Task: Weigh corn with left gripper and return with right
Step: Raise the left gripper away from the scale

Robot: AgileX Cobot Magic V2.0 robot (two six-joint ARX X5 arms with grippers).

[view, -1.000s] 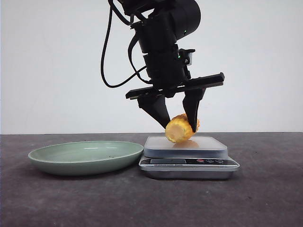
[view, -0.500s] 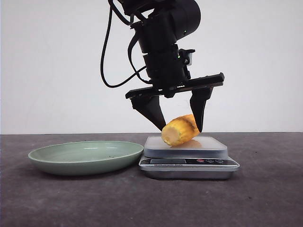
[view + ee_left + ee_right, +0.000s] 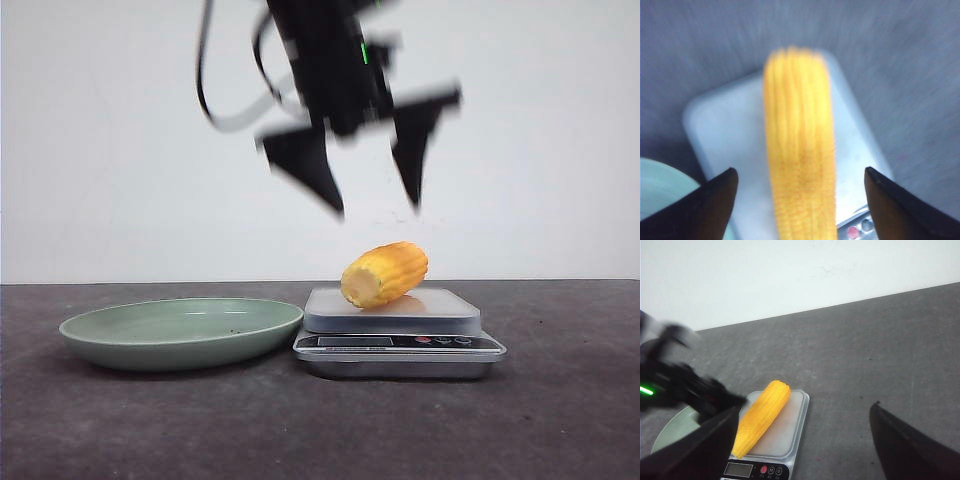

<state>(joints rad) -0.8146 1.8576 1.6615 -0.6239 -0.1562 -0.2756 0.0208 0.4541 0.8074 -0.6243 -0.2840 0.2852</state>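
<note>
Risen clear since half a second ago: left gripper [image 3: 378,208], then straddling the corn [image 3: 385,274] with fingertips down at the cob's level, now well above it and smeared by motion blur. Corn itself unchanged from that earlier picture, lying on its side on the white platform of the kitchen scale [image 3: 398,333], paler cut end toward the camera and toward 7 o'clock, far end tilted up toward 1 o'clock. Jaws spread wide and holding nothing, both dark fingers [image 3: 311,170] pointing down, one each side of the cob's line but touching neither it nor the scale. Arm body and cable blurred at the top of the front view, wrist roughly vertical over the scale. From the left wrist camera, corn [image 3: 800,150] seen lengthwise between the two parted fingertips [image 3: 710,202], scale platform beneath. Green plate [image 3: 180,330] just beside the scale at its 9 o'clock, rim close to the scale's edge. Right gripper [image 3: 802,440] likewise spread apart and empty, hanging high, looking toward corn [image 3: 762,416] and scale [image 3: 782,440] from the front right.
</note>
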